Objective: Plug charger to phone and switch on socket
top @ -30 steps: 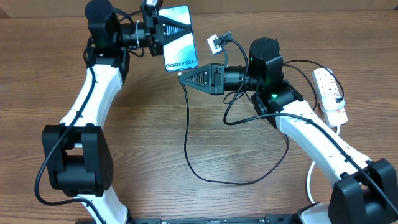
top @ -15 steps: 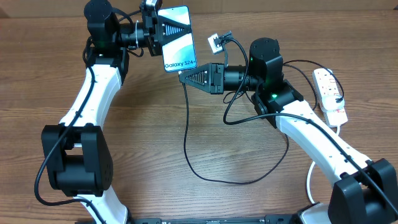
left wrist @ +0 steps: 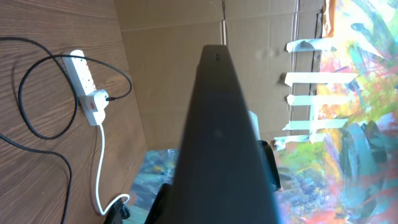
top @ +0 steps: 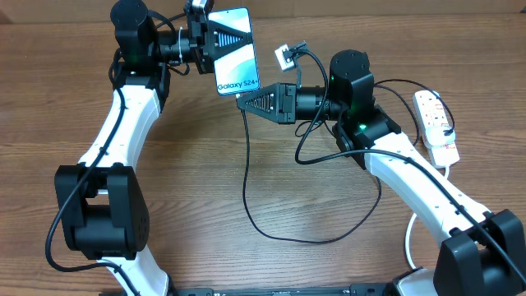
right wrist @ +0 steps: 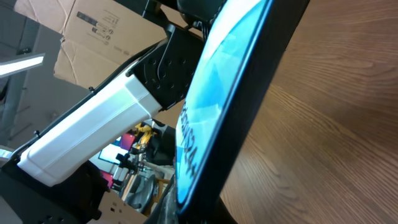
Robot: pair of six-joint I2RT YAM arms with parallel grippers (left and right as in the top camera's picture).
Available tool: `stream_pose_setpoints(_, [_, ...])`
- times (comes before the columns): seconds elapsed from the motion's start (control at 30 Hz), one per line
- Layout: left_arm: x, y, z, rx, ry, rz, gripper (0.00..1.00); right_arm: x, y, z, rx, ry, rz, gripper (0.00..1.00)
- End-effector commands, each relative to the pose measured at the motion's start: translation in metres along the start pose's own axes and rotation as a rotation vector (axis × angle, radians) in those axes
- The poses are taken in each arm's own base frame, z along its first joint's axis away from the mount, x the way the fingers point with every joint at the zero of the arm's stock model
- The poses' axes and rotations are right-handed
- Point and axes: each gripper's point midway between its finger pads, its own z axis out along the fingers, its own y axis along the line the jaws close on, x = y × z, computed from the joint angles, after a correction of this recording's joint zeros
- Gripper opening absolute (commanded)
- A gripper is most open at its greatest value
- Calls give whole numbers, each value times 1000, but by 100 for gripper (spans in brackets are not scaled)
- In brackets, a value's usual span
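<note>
Phone, charger and socket share one wooden table, and the job sits at the plugging-in step, with the switch not yet touched.

The left arm reaches along the left side to the far edge, and the right arm comes in from the near right and turns left toward it. The two grippers meet at the far middle.

The phone is held off the table at the far middle, lit screen up, its bottom edge toward the near side. The left gripper is clamped across its upper part. The left wrist view shows only the dark edge of the phone between the fingers.

The socket lies flat at the far right, well apart from both grippers, with a white plug in its near end. Whether its switch is on cannot be read.

The charger hangs from the tip of the right gripper, drops toward the near side, loops and runs back to the right. That gripper looks pinched narrow on the cable's free end just beside the phone's bottom edge. The connector is hidden between the fingers, so whether it has entered the port cannot be told.

Next, I judge, the right arm must line the connector up with the port and push it straight in while the left arm braces the phone. A slight tilt would jam it against the frame.
</note>
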Motion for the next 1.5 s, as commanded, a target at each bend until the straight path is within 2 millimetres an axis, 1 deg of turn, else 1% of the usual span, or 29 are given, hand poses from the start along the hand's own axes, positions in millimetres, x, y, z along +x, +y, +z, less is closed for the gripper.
stream_pose_setpoints(0.0, [4, -13, 2, 6, 14, 76, 4, -2, 4, 0, -14, 3, -10, 4])
stream_pose_setpoints(0.23, [4, -13, 2, 6, 13, 83, 4, 1, 5, 0, -23, 20, -3, 4])
stream_pose_setpoints(0.73, [7, -13, 2, 7, 29, 83, 4, -10, -4, 0, 29, -48, -5, 4])
stream_pose_setpoints(1.0, [8, -13, 2, 7, 36, 93, 4, -12, -5, -1, 35, -57, -1, 4])
stream_pose_setpoints(1.2, [10, -13, 2, 8, 49, 110, 4, -16, -2, -2, 27, -72, -4, 4])
stream_pose_setpoints(1.47, [12, -13, 2, 9, 60, 109, 4, -21, -6, -7, 36, -87, -2, 4])
